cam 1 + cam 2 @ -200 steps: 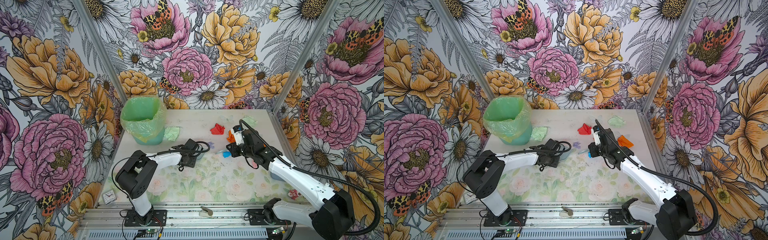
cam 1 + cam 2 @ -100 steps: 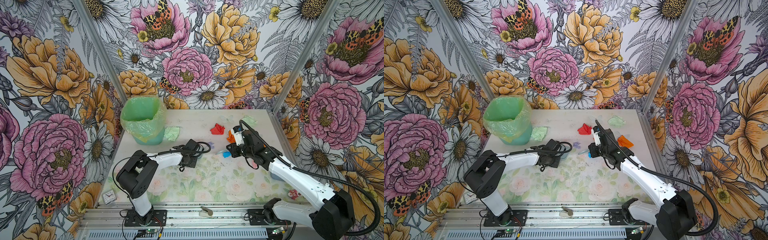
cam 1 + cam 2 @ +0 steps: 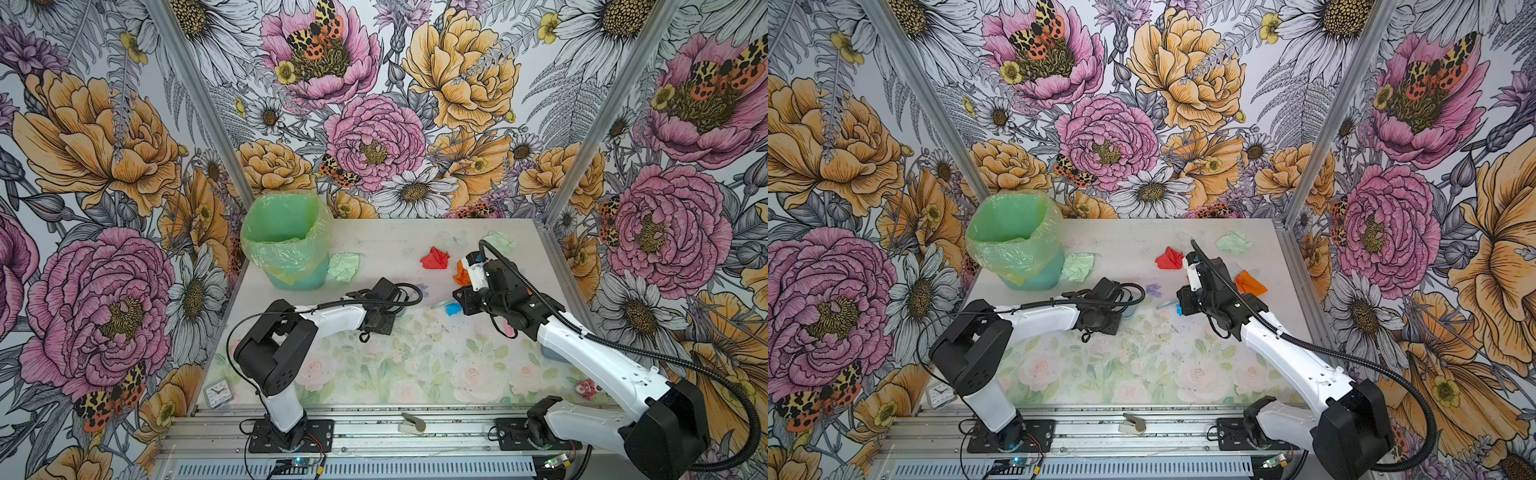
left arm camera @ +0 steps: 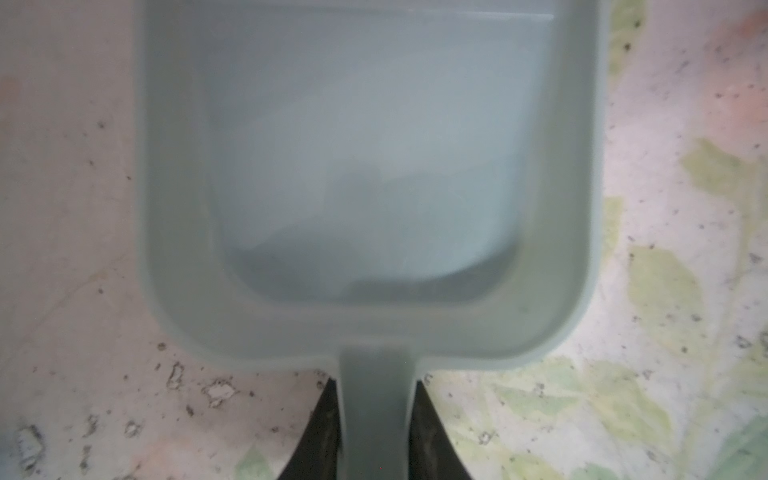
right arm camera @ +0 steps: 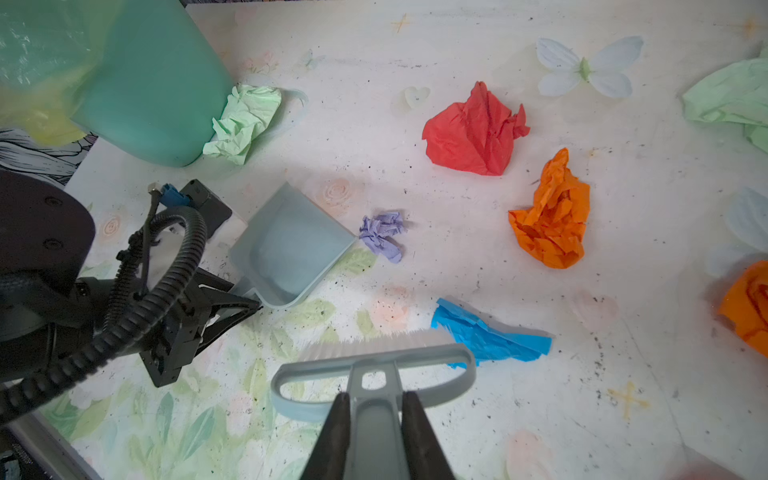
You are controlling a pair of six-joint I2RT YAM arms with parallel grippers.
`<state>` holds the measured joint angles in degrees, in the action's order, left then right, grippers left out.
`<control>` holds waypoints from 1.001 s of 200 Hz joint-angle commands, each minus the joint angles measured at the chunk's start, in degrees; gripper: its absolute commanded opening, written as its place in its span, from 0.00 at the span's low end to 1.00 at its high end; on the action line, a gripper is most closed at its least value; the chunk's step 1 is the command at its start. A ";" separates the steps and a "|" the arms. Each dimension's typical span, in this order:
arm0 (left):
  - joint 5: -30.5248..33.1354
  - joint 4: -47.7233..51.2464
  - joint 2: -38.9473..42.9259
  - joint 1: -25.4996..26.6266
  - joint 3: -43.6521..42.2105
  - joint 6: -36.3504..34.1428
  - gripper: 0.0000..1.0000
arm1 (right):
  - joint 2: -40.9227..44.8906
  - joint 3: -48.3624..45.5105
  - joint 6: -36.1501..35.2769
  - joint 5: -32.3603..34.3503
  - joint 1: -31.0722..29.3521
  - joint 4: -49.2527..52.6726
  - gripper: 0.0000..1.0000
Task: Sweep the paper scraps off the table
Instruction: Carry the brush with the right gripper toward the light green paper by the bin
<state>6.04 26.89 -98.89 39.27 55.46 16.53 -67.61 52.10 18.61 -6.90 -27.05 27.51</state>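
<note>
Left gripper (image 4: pixel 374 384) pinches the dustpan (image 4: pixel 166 208) handle tight. Right gripper (image 5: pixel 376 397) pinches the brush (image 5: pixel 436 355) handle, and the bristles hang above a blue scrap (image 5: pixel 490 332), right of the dustpan.

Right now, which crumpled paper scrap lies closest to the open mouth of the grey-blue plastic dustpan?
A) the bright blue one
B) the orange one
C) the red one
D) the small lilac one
D: in the right wrist view the small lilac paper scrap lies right at the open lip of the grey-blue plastic dustpan; the bright blue scrap sits below the bristles of the grey brush.
</note>
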 commanded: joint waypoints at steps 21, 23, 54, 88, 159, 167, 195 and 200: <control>-1.17 0.80 4.48 0.74 -1.16 0.25 0.16 | 0.09 3.02 2.21 2.19 0.50 -1.22 0.00; -1.20 0.79 4.65 0.79 -1.28 0.25 0.16 | 0.00 3.19 2.28 2.47 0.48 -1.18 0.00; -2.14 1.75 6.40 0.90 -1.76 0.26 0.16 | -2.41 5.71 6.17 7.26 0.50 -2.01 0.00; -2.85 3.67 7.25 1.03 -1.54 0.53 0.16 | -7.46 10.53 10.56 11.60 0.33 -2.90 0.00; -4.21 5.27 13.12 1.85 -3.54 4.14 0.15 | -20.27 21.27 8.35 9.12 0.05 -13.77 0.00; -4.15 5.29 13.80 1.99 -3.99 4.59 0.15 | -22.25 23.20 7.32 7.49 0.06 -15.40 0.00; -3.59 7.29 16.47 2.89 -4.74 6.32 0.15 | -30.16 31.18 3.64 1.38 -0.05 -18.13 0.00; -3.48 7.79 17.12 3.00 -4.90 6.61 0.15 | -31.60 32.43 3.19 0.52 -0.08 -18.50 0.00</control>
<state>2.96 32.67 -84.64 41.30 51.62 20.64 -94.35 78.11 25.80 -0.25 -26.94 15.29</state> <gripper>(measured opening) 0.219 0.205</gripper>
